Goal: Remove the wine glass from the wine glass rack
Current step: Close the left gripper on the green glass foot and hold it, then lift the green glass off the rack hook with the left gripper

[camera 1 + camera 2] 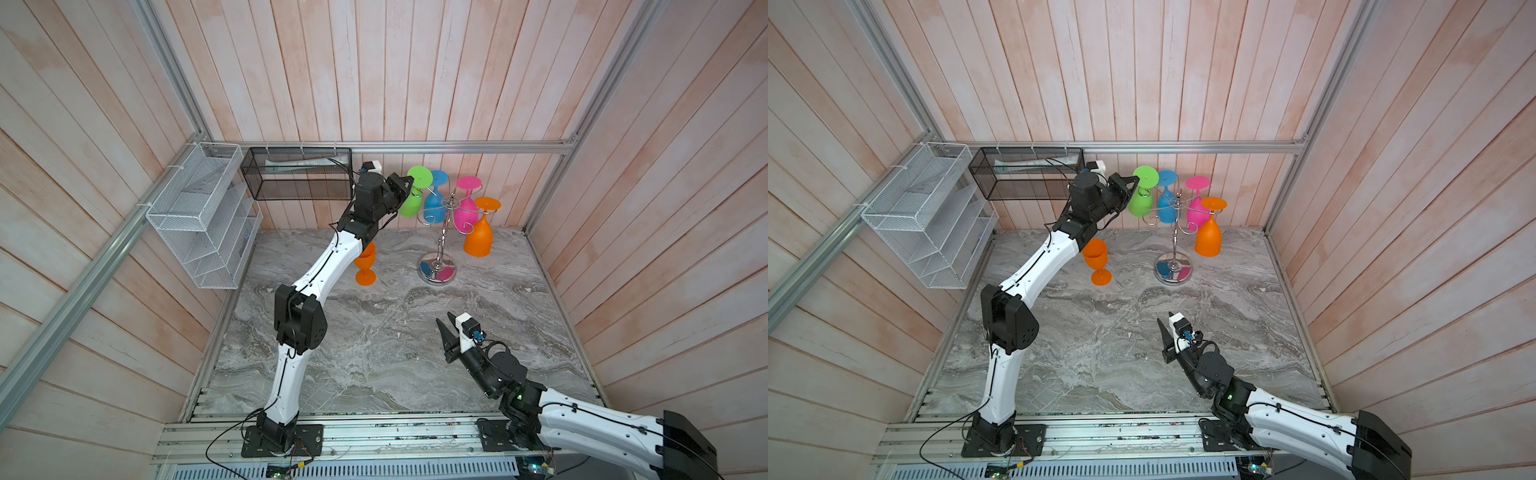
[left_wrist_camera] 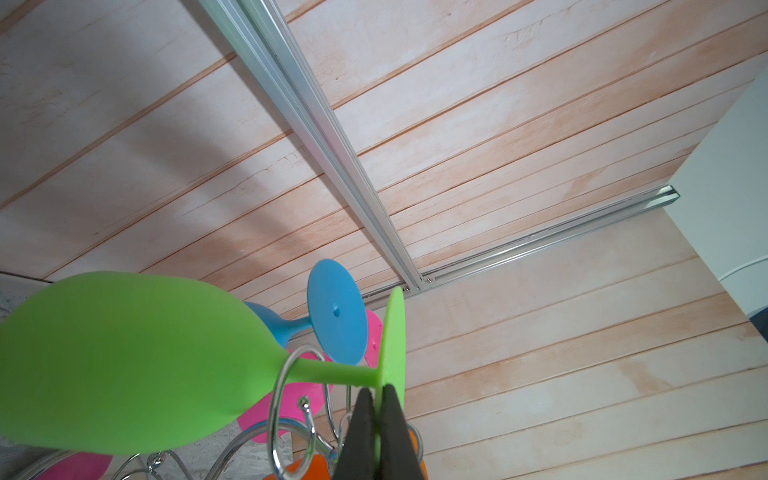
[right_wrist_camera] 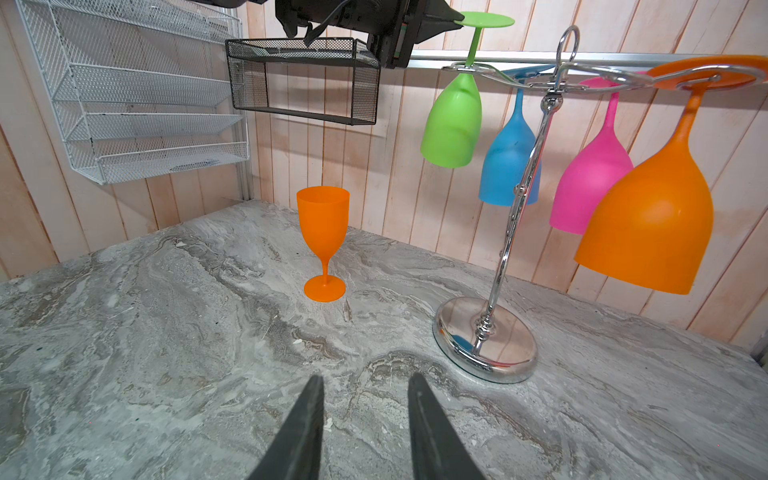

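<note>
- While the left gripper [image 2: 377,392] is pinching the rim of its round foot between closed jaws, the green wine glass [image 3: 451,124] is hanging upside down at the wine glass rack [image 3: 515,216], on the arm nearest the left wall.
- Long axis: running nearly upright and leaning slightly, with the foot pointing up and the bowl mouth pointing down at the marble tabletop [image 1: 374,332].
- Stem: passing through a curled chrome loop, with the foot sitting raised above that loop.
- Blue glass [image 1: 434,203], pink glass [image 1: 464,212] and orange glass [image 1: 478,239]: hanging bowl-down on neighbouring arms.
- Second orange glass [image 1: 365,266]: standing upright on the tabletop, left of the rack's base.
- Right gripper [image 3: 361,382]: hovering low over the tabletop, well apart from the rack, with its jaws parted and gripping nothing.
</note>
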